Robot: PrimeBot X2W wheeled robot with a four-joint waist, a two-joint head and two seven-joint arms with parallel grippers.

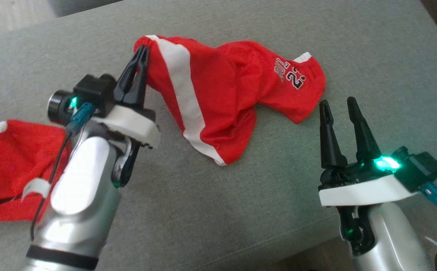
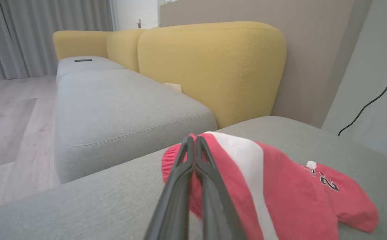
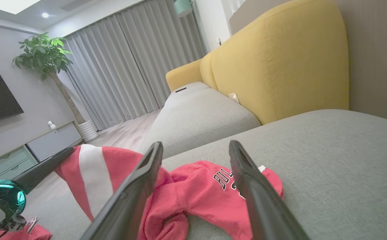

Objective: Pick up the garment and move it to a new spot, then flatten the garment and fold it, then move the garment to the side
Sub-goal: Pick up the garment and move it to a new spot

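Left tool (image 1: 143,51) pinches one raised end of the red garment (image 1: 222,94), whose long axis runs toward the cushion's (image 1: 241,210) right edge; right tool (image 1: 337,102) gapes wide, empty.

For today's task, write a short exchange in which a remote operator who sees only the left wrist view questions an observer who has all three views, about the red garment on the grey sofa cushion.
Operator: My left hand is shut on the edge of the striped red garment. Where is the right hand?
Observer: The right hand is open, with its fingers pointing at the garment's numbered end.
Operator: Is anything else lying on the grey cushion?
Observer: Yes, a second red garment lies crumpled beside the left arm, on its outer side.
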